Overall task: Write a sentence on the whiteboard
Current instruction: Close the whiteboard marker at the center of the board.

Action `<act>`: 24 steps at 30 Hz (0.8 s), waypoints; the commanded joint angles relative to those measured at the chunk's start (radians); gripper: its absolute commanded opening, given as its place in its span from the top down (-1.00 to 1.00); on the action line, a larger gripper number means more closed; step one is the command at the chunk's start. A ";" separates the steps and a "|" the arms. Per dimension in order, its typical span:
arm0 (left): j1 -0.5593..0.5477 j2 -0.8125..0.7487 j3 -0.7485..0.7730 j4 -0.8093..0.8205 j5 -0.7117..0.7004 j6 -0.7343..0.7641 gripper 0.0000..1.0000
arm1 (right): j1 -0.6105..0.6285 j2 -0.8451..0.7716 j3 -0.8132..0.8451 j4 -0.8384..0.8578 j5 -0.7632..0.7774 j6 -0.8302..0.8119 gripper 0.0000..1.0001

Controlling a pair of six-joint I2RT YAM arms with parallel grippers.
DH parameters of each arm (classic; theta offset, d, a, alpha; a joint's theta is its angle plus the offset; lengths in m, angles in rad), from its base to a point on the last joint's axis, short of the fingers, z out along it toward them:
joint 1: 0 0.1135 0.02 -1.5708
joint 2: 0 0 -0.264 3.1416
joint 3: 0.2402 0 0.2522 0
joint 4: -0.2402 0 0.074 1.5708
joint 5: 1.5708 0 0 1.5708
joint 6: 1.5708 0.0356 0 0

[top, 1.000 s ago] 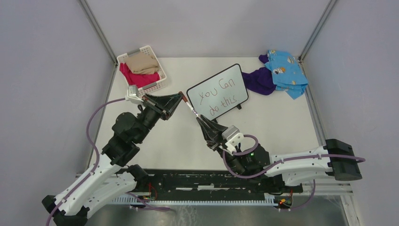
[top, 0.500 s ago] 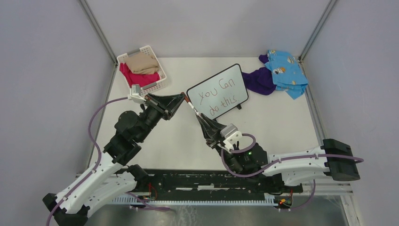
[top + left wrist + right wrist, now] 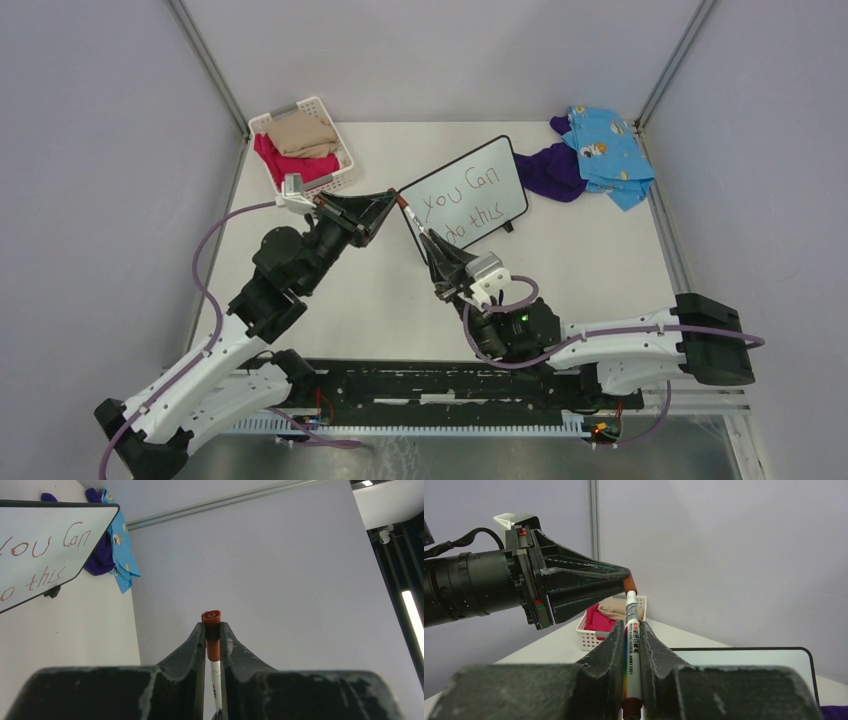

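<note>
Standing on its little feet at the far middle of the table (image 3: 600,265), the whiteboard (image 3: 492,178) leans back with its face turned toward the arms. The sentence (image 3: 459,199) runs across it in two thin lines, "you can" over "do this".

The left gripper (image 3: 393,199) and the right gripper (image 3: 428,240) meet just in front of the whiteboard's left end. The left one's fingers are pressed together on the red cap (image 3: 211,632) of a marker (image 3: 413,220). The right one's fingers pinch the white barrel lower down.

Bare table lies to the right of the arms and between them and the near edge. A basket (image 3: 343,176) of clothes sits far left, close to the wall and just beside the left arm. A purple cloth (image 3: 550,170) and a blue cloth (image 3: 605,150) lie in the far right corner. The purple one is just beside the whiteboard's right end. Grey walls close off the left, far and right sides.

From above, the marker and right gripper cover the whiteboard's near left corner and the start of the lower line. The left wrist view cuts the whiteboard off at its left edge. The right wrist view shows only a strip of whiteboard with no writing readable. The marker's lower end is hidden between the right fingers.
</note>
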 commanded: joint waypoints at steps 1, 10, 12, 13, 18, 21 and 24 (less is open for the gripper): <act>-0.035 0.014 0.045 0.074 0.003 0.033 0.96 | -0.035 0.011 0.058 0.091 0.057 -0.032 1.00; -0.112 0.060 0.055 0.106 -0.031 0.052 0.96 | -0.047 0.016 0.060 0.092 0.035 -0.025 1.00; -0.121 0.063 0.055 0.108 -0.033 0.054 0.96 | -0.051 0.013 0.055 0.091 0.031 -0.024 1.00; -0.123 0.064 0.054 0.109 -0.033 0.057 0.96 | -0.051 0.011 0.052 0.090 0.027 -0.022 1.00; -0.140 0.062 0.051 0.109 -0.032 0.073 0.96 | -0.058 -0.006 0.041 0.078 0.009 -0.011 1.00; -0.147 0.057 0.043 0.109 -0.036 0.073 0.96 | -0.061 -0.011 0.037 0.075 0.010 -0.011 1.00; -0.154 0.052 0.036 0.109 -0.036 0.074 0.96 | -0.065 -0.014 0.035 0.073 0.010 -0.009 1.00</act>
